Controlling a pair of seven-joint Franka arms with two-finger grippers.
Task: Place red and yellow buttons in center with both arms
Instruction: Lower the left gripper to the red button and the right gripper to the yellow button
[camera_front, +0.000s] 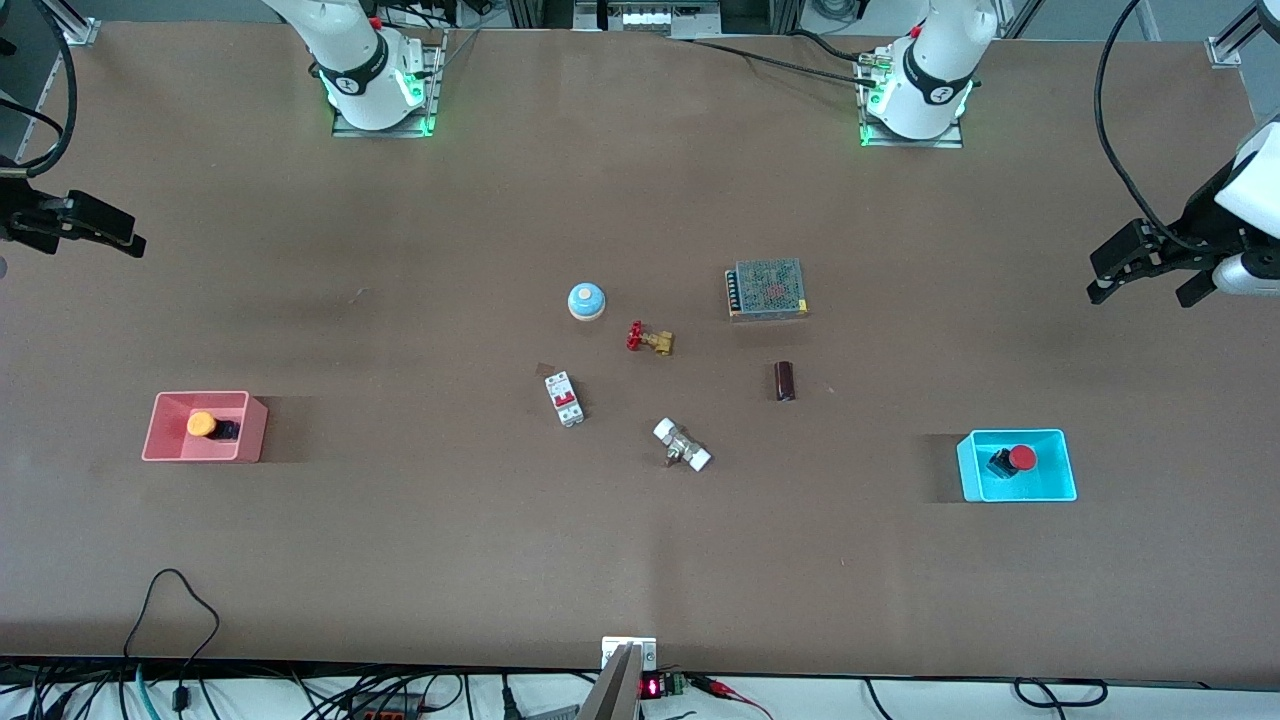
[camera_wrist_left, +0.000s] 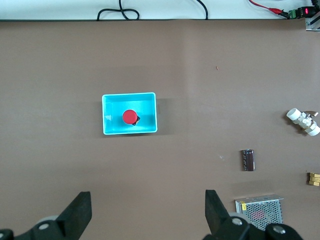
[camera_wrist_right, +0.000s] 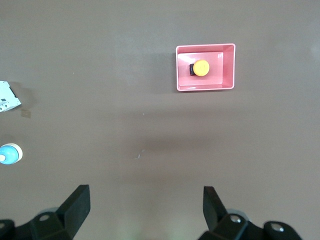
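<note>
Right gripper (camera_front: 95, 235) hangs high over bare table at the right arm's end, fingers (camera_wrist_right: 75, 205) spread wide, nothing between them. Pink bin (camera_front: 160, 440) sits well clear of those fingers, nearer the front camera; yellow button (camera_front: 203, 424) lies inside it.

Center (camera_front: 690, 395): light-blue domed button (camera_front: 586, 301), red-handled brass valve (camera_front: 648, 338), breaker (camera_front: 564, 398), white-capped fitting (camera_front: 682, 445), dark cylinder (camera_front: 785, 381), mesh-topped box (camera_front: 767, 288), all apart from one another.

Cyan bin (camera_front: 1050, 485) holds the red button (camera_front: 1014, 460), well apart from the left fingers (camera_wrist_left: 77, 215). Left gripper (camera_front: 1150, 270) hangs over the left arm's end of the table, fingers spread, empty.
</note>
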